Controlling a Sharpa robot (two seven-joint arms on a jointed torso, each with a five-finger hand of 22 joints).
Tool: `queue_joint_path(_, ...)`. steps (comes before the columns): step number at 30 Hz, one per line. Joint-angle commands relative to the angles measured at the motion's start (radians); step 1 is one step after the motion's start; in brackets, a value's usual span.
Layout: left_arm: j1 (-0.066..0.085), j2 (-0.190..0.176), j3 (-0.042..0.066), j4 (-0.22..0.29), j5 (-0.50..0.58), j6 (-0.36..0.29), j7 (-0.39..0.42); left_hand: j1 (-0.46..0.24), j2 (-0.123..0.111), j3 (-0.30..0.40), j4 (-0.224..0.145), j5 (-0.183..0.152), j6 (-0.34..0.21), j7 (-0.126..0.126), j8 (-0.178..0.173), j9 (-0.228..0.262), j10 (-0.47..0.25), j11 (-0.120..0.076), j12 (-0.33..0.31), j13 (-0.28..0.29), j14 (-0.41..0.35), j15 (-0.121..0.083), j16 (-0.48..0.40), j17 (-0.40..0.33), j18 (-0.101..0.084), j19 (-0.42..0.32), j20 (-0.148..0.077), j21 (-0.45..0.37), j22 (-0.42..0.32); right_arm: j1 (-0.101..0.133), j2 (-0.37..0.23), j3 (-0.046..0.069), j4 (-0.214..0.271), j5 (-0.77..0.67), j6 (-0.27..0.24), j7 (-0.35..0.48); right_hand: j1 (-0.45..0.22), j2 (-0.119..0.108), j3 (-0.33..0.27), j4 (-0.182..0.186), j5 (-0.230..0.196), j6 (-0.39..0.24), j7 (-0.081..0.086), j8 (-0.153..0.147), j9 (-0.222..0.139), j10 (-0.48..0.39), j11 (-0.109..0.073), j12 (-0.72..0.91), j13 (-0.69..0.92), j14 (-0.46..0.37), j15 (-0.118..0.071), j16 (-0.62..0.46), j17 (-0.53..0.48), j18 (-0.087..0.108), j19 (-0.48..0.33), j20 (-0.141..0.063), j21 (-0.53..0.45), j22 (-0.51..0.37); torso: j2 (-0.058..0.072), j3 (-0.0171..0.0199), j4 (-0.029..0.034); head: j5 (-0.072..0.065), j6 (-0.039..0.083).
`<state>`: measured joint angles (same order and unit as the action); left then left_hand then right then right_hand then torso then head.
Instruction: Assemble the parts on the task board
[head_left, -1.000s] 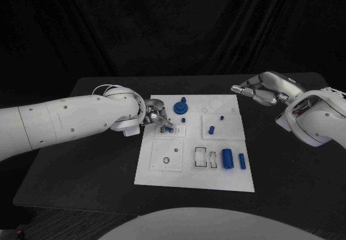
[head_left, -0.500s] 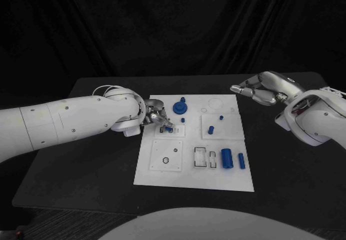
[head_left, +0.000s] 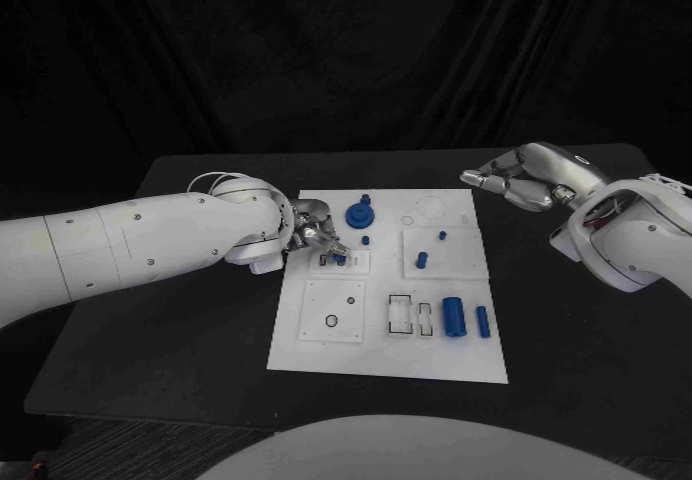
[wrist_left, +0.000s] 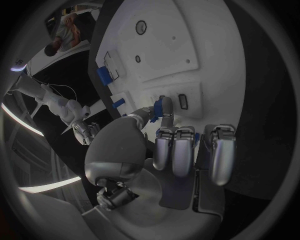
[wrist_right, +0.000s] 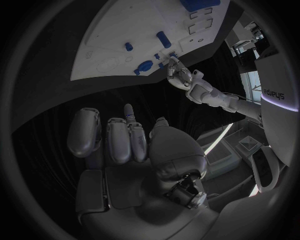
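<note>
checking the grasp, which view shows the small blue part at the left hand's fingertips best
The left wrist view: the small blue part stands pinched at the left hand's fingertips over a slot. In the head view it is a speck; in the right wrist view, tiny.

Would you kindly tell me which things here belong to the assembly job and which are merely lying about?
Belong to the job:
task board
small blue part held by the left hand
blue parts on the board

Lying about:
black table only
</note>
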<state>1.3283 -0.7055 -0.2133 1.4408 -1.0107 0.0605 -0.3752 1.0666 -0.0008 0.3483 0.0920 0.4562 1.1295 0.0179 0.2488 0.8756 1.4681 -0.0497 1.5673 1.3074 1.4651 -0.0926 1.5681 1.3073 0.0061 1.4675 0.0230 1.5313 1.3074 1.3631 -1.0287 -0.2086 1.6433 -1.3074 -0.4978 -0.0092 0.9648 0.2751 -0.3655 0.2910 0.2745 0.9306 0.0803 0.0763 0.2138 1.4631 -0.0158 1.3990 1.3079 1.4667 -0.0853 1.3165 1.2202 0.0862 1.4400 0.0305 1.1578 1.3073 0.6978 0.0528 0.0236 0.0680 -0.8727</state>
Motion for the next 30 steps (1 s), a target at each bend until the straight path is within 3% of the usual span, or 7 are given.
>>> queue_joint_path(1,-0.004,0.002,0.0,-0.002,0.001,0.007,0.011,-0.001,0.013,0.075,-0.068,0.0,-0.001,-0.004,-0.001,0.002,0.103,-0.005,0.004,0.263,0.106,-0.003,0.003,0.263,0.008,0.062,-0.004,-0.003,0.233,-0.003,-0.001,0.001,0.0,-0.001,-0.01,-0.008,0.01,0.002,-0.001,-0.004,0.006,0.008,0.002,0.002,0.001,0.003,0.001,0.004,0.116,0.045,0.006,0.002,0.001,-0.007,-0.002,0.002,0.004,0.133,0.0,-0.0006,0.0003,0.001,0.0)
queue_joint_path(30,-0.006,-0.007,0.0,-0.001,0.001,0.019,0.011,0.002,0.013,0.083,-0.077,-0.002,-0.009,-0.002,-0.006,0.004,0.103,-0.002,0.004,0.263,0.106,-0.001,0.003,0.263,0.013,0.049,-0.003,-0.016,0.225,-0.008,-0.001,0.001,-0.001,-0.001,0.005,-0.022,0.011,0.005,0.0,-0.002,0.006,0.009,0.002,0.003,0.002,0.003,0.001,0.003,0.115,0.045,0.006,0.001,-0.002,-0.006,-0.002,0.002,0.003,0.133,0.0,-0.0004,0.0012,0.001,0.0)
